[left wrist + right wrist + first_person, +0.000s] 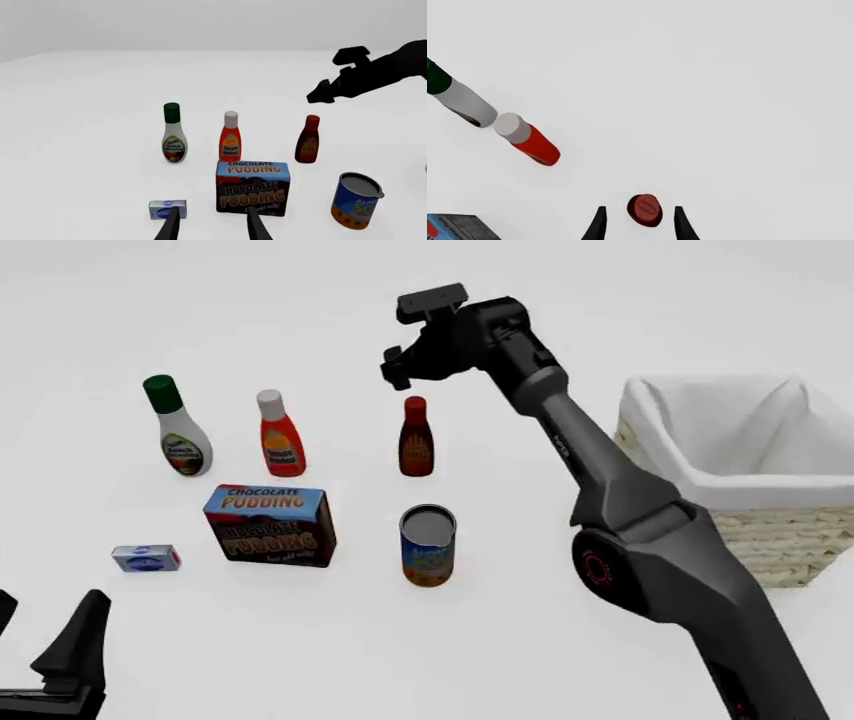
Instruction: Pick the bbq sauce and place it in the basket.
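Front view gives me the whole layout: my right arm reaches forward across the white bench, its hand poised above the bbq sauce, a small dark red-brown bottle with a red cap and a yellow-orange label, standing upright. To its left in that view stand an orange-red bottle with a white cap and a white bottle with a green cap, all three in a row. Nearer me sit a blue-and-brown chocolate pudding box, a small blue-and-white packet and a blue-and-orange tin can, upright.

Only this view shows the basket, a large pale wicker one with a white cloth lining folded over its rim, at the right, well apart from the sauce. What I can see of its inside is only lining.

The right wrist view adds what the front one hides: I look straight down on the red cap, which sits between my two dark fingertips. They are spread narrowly, just wider than the cap, and I see a gap on either side.

The left wrist view shows the left hand low by the packet and box, fingers moderately apart, gripping nothing.
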